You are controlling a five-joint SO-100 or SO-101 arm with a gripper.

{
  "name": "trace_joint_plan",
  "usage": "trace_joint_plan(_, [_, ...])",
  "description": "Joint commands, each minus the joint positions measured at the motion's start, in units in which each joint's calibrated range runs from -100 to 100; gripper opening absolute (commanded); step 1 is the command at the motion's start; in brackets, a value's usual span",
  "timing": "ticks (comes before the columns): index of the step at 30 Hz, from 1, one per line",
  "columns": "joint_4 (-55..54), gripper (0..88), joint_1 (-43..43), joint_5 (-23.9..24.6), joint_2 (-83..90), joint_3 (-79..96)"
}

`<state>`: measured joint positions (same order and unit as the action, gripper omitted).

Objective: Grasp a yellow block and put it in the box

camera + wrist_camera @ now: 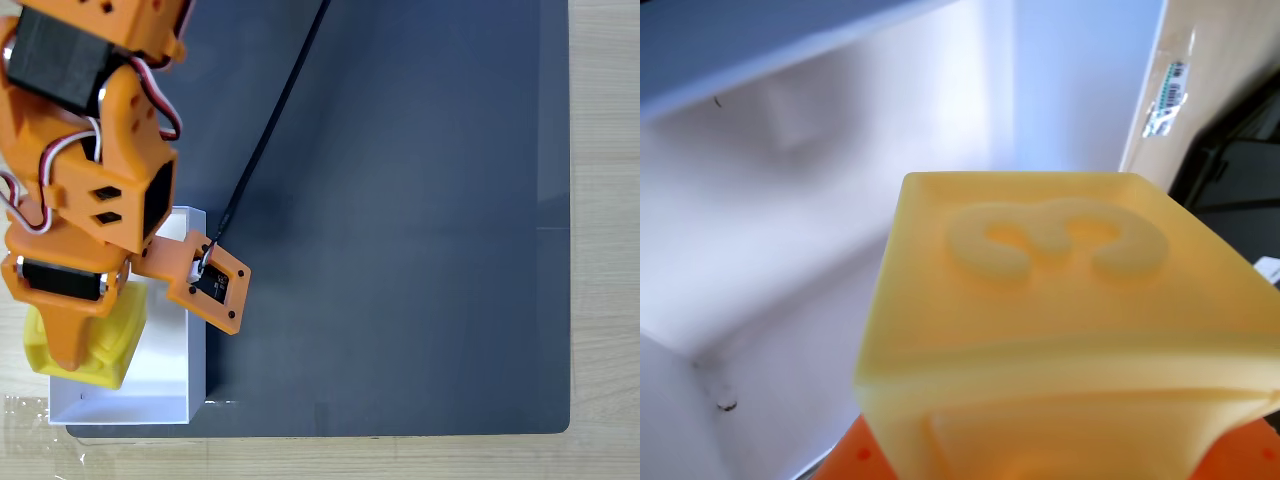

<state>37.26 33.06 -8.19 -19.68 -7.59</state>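
Note:
The yellow block (118, 335) hangs over the left part of the white box (168, 375), held by my orange gripper (78, 348), which is shut on it. One orange finger (68, 335) lies across the block's top in the fixed view. In the wrist view the yellow block (1060, 330) looms close, with an embossed "3" on its upper face. Orange finger (845, 462) parts show at its lower corners. The box's white floor and walls (790, 250) lie behind it. Whether the block touches the floor is hidden.
The box stands at the near-left corner of a dark grey mat (400, 200) on a wooden table (605, 250). A black cable (270, 130) runs to the orange camera mount (210, 285). A barcode sticker (1167, 95) lies beyond the box wall.

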Motion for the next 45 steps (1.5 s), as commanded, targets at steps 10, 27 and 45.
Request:
trace_joint_plan(10, [5.8,39.7,-0.5,-1.7,-0.2,-3.2])
trace_joint_plan(27, [13.8,41.5,-5.4,-0.4,10.4,-3.1])
trace_joint_plan(45, [41.1,1.4,-21.8,6.7,59.4,14.2])
